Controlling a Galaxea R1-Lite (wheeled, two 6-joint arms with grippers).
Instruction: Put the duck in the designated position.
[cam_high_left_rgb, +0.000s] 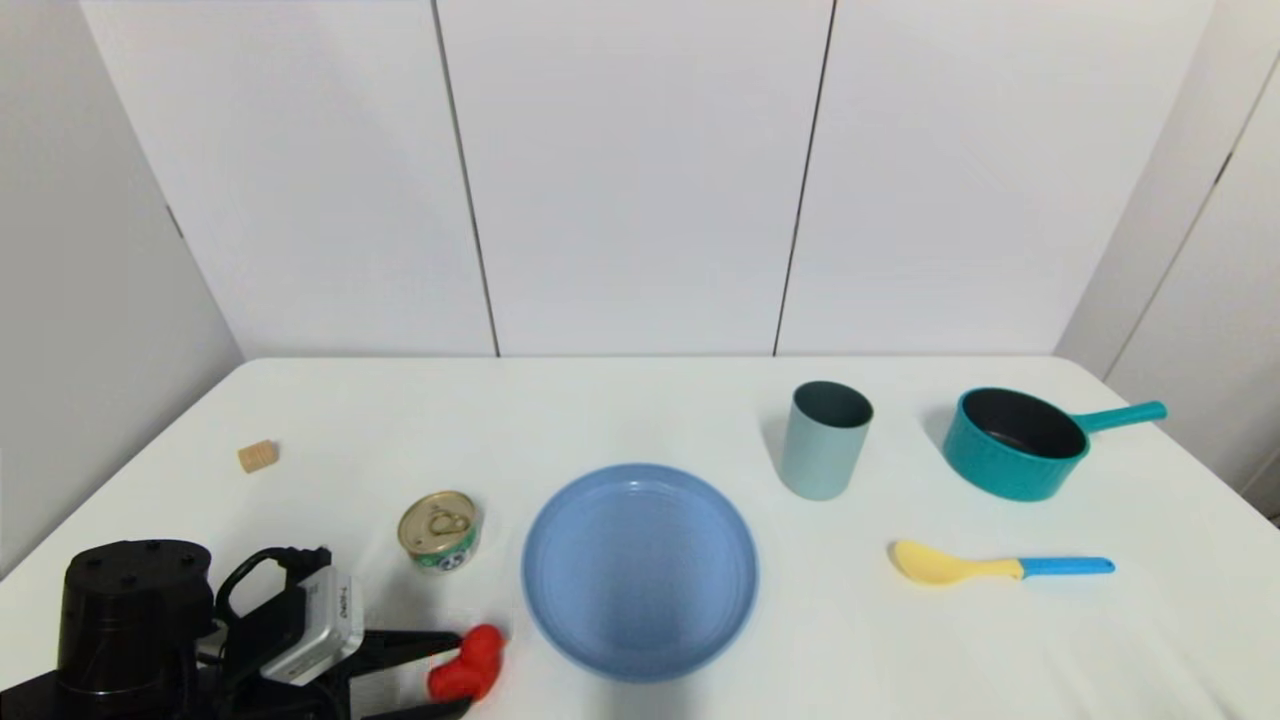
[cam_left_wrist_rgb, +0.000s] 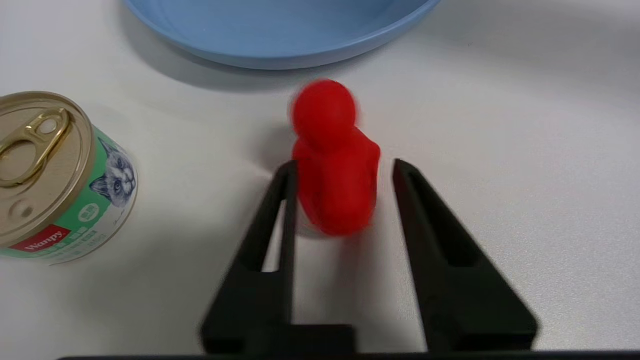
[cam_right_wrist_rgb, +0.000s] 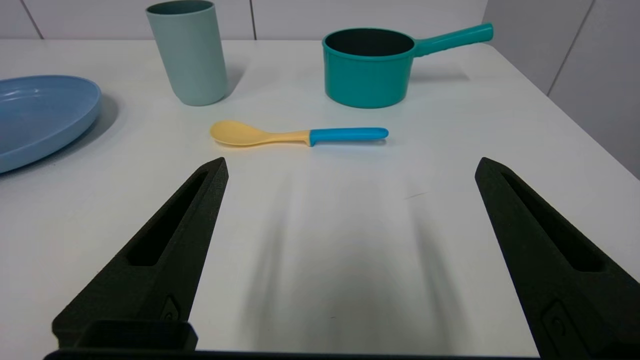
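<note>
The duck (cam_high_left_rgb: 470, 665), small and solid red, rests on the table near the front left, just left of the blue plate (cam_high_left_rgb: 640, 570). My left gripper (cam_high_left_rgb: 463, 676) reaches in from the left and straddles its body. In the left wrist view the duck (cam_left_wrist_rgb: 332, 165) lies between the two black fingers of the left gripper (cam_left_wrist_rgb: 342, 167): one finger touches its side and a narrow gap shows on the other side, so the gripper is open. My right gripper (cam_right_wrist_rgb: 350, 165) hovers wide open and empty over bare table, out of the head view.
A tin can (cam_high_left_rgb: 440, 530) with a green cat label stands behind the duck, close to the left gripper. A pale teal cup (cam_high_left_rgb: 825, 440), a teal saucepan (cam_high_left_rgb: 1010, 445) and a yellow spoon with a blue handle (cam_high_left_rgb: 1000, 567) lie at the right. A small cork-coloured piece (cam_high_left_rgb: 257, 456) sits far left.
</note>
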